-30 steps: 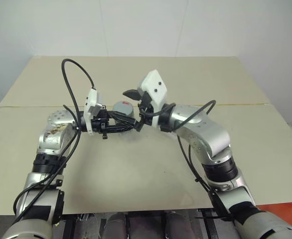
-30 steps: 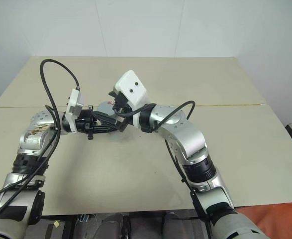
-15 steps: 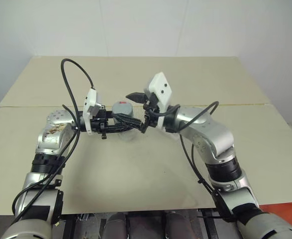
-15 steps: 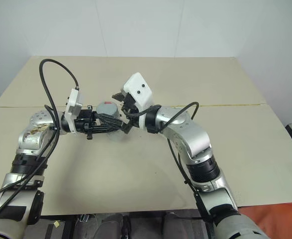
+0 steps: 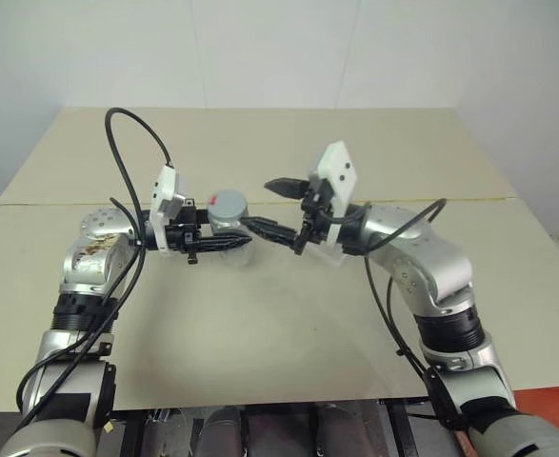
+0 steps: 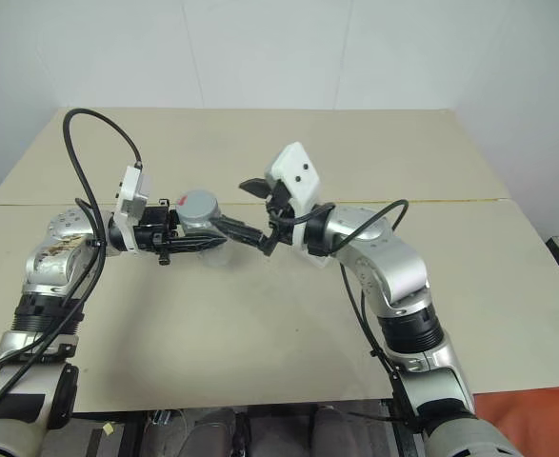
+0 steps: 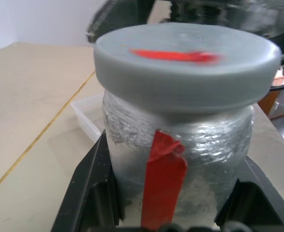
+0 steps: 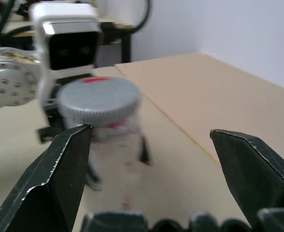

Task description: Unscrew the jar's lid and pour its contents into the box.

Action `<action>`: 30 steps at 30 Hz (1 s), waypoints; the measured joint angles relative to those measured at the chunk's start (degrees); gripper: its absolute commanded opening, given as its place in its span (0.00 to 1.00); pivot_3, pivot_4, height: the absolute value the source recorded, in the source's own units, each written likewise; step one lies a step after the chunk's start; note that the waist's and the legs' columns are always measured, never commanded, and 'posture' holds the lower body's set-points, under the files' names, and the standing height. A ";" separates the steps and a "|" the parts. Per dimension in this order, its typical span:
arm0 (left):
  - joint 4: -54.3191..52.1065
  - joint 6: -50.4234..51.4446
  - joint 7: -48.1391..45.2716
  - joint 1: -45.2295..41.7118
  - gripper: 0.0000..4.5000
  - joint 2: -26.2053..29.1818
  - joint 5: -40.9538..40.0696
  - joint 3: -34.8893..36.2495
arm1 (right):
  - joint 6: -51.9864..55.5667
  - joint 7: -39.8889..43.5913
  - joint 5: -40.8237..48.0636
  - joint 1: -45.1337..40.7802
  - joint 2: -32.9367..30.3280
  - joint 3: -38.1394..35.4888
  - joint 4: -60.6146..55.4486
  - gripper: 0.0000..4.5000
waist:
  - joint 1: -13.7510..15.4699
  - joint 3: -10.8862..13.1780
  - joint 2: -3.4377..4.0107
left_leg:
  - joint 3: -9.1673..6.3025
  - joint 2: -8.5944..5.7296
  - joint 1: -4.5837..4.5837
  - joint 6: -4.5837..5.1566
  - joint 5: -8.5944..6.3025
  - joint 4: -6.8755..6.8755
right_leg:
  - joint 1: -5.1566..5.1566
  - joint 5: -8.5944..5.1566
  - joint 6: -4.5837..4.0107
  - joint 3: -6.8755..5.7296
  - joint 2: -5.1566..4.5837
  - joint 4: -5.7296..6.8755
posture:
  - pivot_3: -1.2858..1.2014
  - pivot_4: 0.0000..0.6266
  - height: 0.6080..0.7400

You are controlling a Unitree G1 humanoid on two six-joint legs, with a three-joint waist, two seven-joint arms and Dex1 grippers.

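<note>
Centre frame, your left tool reaches level across, clamped on the jar (lid on); your right tool faces it, jaws spread wide, empty.

The jar is cut off by the left wrist view's lower edge, so its base and the foot of its red stripe cannot be seen, and its frosted wall hides the contents. The box peeks out at the jar's nine o'clock, mostly covered. In the right wrist view the lid is blurred.
</note>
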 measured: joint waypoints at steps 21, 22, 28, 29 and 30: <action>0.20 -0.15 0.01 -0.06 0.43 -0.84 0.05 -0.06 | -0.74 3.24 4.35 -0.46 2.31 -1.18 -2.96 0.99 | -0.16 0.00 0.00 | -0.01 0.00 0.03 -0.01 0.01 0.00 | 0.00 0.00 0.00 0.01 0.02 0.05 | 0.52 0.24 1.00; 0.20 -0.16 -0.01 -0.15 0.43 -1.07 0.05 -0.15 | -0.74 2.25 3.89 -1.67 3.25 -0.47 -2.25 0.99 | -0.15 0.00 0.00 | -0.01 0.01 0.05 -0.02 0.01 0.00 | 0.00 0.00 0.00 0.01 0.02 0.06 | 0.52 0.24 1.00; 0.21 -0.18 -0.05 -0.20 0.43 -1.19 0.06 -0.30 | -0.73 0.78 2.59 -2.73 5.28 1.47 0.72 0.99 | 0.12 0.00 0.00 | 0.00 -0.03 -0.02 -0.25 0.15 0.01 | 0.01 0.00 0.00 -0.01 -0.03 -0.02 | 0.52 0.24 1.00; 0.21 -0.17 -0.05 -0.20 0.43 -1.18 0.05 -0.30 | -0.73 0.83 2.57 -2.99 5.56 1.62 1.02 0.99 | 0.08 0.00 0.00 | 0.00 -0.03 -0.02 -0.25 0.15 0.01 | 0.01 0.00 0.00 -0.01 -0.02 -0.02 | 0.52 0.24 1.00; 0.21 -0.17 -0.06 -0.20 0.43 -1.18 0.05 -0.30 | -0.73 0.94 2.56 -3.37 5.75 1.82 1.16 0.99 | 0.05 0.00 0.00 | 0.00 -0.02 -0.01 -0.25 0.14 0.00 | 0.00 0.00 0.00 0.00 -0.01 -0.02 | 0.52 0.24 1.00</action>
